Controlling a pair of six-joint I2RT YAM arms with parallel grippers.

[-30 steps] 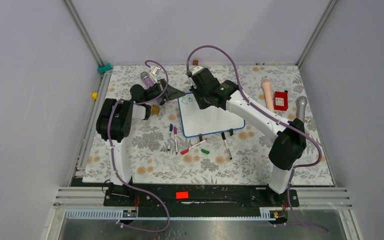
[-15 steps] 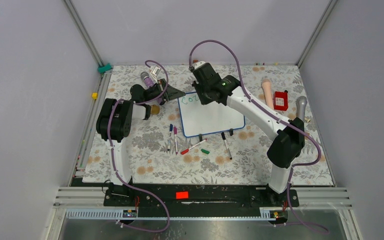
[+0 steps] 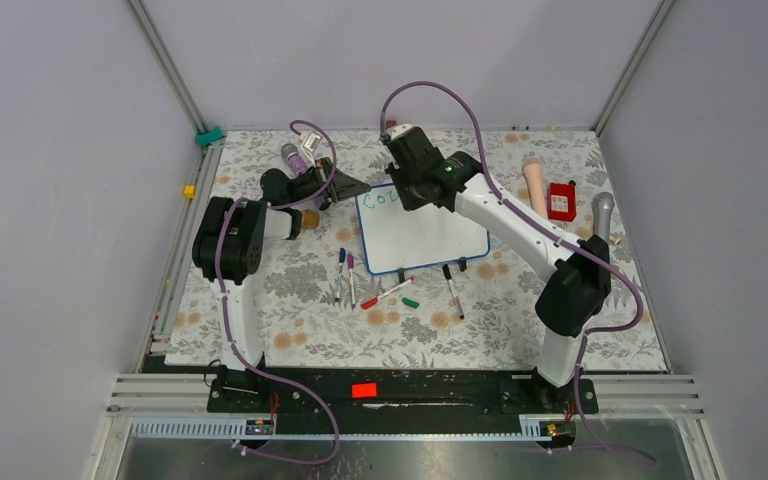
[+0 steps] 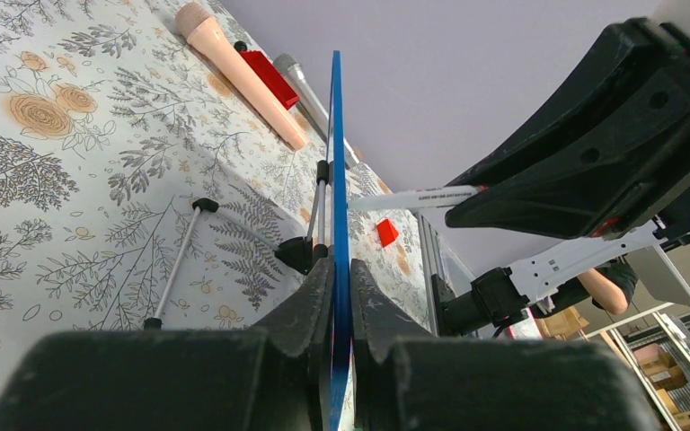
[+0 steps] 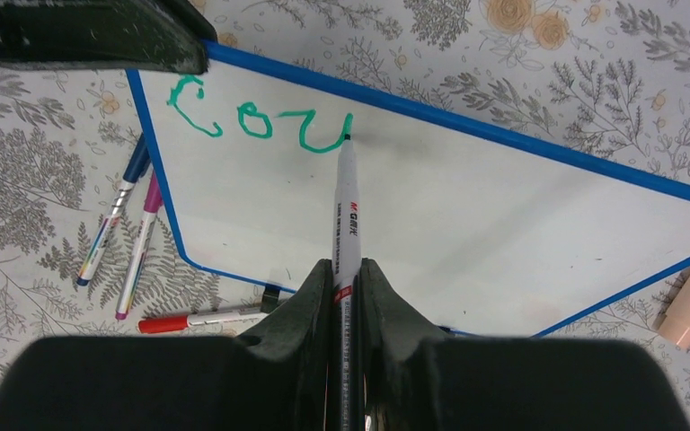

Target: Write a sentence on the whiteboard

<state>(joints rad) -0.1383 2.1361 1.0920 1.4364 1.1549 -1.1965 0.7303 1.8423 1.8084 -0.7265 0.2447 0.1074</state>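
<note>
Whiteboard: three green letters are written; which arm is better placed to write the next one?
Right. The right gripper holds the marker, tip at the last green letter; the left gripper clamps the whiteboard by its edge.

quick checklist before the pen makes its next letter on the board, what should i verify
1. Grip of the right gripper on the marker: ok, shut on its barrel.
2. Marker tip touching the whiteboard: ok, it sits at the end of the "u".
3. Hold of the left gripper on the whiteboard's blue edge: ok, clamped.
4. Legibility of the sentence: ok, it reads "cou" in green, unfinished.
5. Bare white surface to the right of the letters for the next one: ok.
6. Ink left in the marker: cannot tell.
</note>
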